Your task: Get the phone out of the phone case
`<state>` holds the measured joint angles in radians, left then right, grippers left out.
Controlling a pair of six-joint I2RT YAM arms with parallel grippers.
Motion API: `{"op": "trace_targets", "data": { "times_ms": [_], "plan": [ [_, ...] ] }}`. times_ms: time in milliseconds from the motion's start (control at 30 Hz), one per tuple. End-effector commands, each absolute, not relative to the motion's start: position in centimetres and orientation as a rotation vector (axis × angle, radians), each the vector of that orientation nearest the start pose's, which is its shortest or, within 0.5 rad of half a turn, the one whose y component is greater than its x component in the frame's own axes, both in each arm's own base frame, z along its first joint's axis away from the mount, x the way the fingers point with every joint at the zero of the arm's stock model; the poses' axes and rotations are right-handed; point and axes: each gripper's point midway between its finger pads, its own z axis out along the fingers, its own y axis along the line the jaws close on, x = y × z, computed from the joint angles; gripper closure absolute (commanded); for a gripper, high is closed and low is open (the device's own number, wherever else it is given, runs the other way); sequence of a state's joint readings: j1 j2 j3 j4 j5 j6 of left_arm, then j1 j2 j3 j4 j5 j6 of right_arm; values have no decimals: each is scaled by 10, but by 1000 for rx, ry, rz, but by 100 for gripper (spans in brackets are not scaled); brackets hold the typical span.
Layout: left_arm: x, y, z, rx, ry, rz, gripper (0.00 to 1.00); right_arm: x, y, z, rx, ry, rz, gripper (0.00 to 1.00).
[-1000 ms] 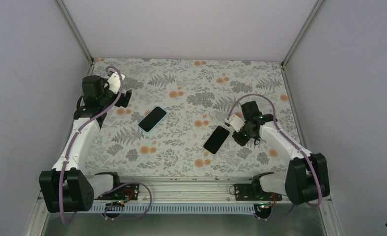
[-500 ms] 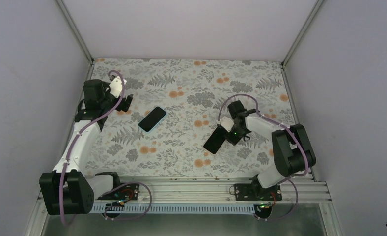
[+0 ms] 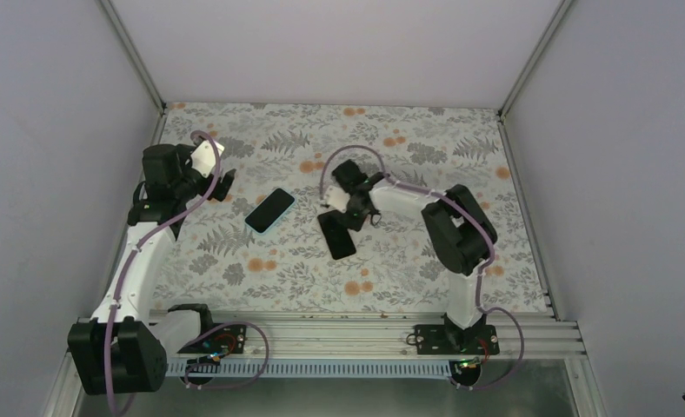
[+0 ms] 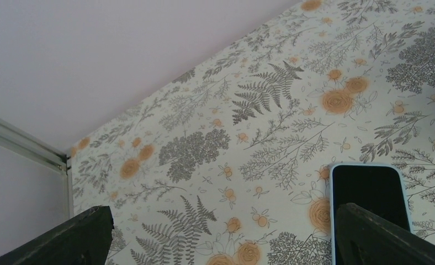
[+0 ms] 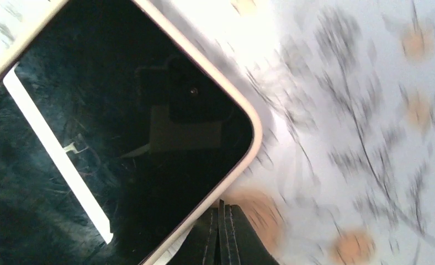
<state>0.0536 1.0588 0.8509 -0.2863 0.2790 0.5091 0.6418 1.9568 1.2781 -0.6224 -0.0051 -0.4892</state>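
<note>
The right gripper (image 5: 224, 232) sits pinched shut just beside the dark phone (image 3: 336, 236), the left gripper (image 3: 223, 183) spread wide near the blue-rimmed phone (image 3: 269, 210).

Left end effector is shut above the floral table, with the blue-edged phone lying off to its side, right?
No, the left end effector is open, fingers spread wide, as the left wrist view shows. It is above the floral table, with the blue-edged phone off to its side.
</note>
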Motion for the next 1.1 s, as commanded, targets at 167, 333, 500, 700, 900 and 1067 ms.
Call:
{"op": "trace_targets", "data": {
  "times_ms": [167,333,500,700,900,1067],
  "plan": [
    [351,-32,231,665,1950,30,0,315,298,-18,-1713,2274,-28,94],
    [347,-30,232,695,1936,53,0,325,277,44,-1530,2322,85,24],
    [357,-34,229,713,1955,16,0,289,302,98,-1391,2441,416,0],
    [366,-40,233,696,1956,-53,0,260,345,78,-1379,2536,471,0],
    [362,-33,224,667,1993,-21,0,301,349,39,-1096,2615,88,0],
    [357,-26,215,656,2021,23,0,302,357,31,-1020,2605,-29,0]
  ]
}}
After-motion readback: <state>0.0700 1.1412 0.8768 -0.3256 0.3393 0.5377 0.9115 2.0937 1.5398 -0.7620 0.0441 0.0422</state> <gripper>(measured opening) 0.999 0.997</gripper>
